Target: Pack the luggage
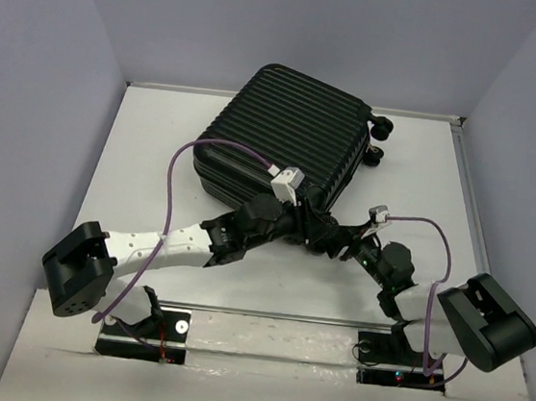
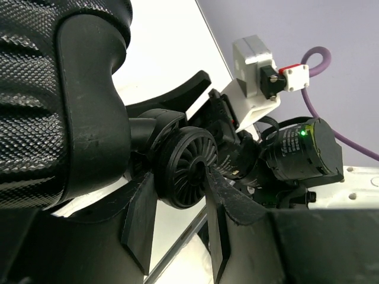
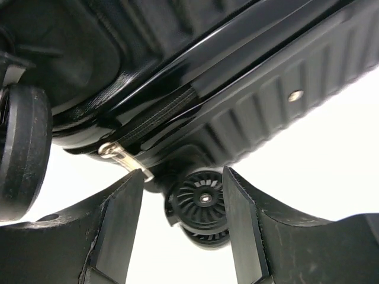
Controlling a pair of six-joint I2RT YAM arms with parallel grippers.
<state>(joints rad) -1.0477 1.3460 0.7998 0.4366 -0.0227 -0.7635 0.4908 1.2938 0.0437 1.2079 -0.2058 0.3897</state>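
Two black fingers (image 2: 139, 228) of the left hand (image 2: 177, 225) fill the bottom of its wrist view, set apart on either side of one small spoked wheel (image 2: 189, 165) of the luggage (image 1: 285, 135); whether they press it I cannot tell. One white camera block (image 2: 254, 65) on the other arm sits just past that wheel, up and to the side. Seen from its own wrist, the right hand (image 3: 183, 195) is spread apart, gripping nothing, with another wheel (image 3: 201, 204) just beyond its gap and one metal zipper pull (image 3: 121, 155) by its left finger (image 3: 115, 228). One closed suitcase lies flat on the white bench (image 1: 148, 148), directly ahead of both hands, which meet at its near corner. Two wheels (image 1: 379, 141) show at its far corner.
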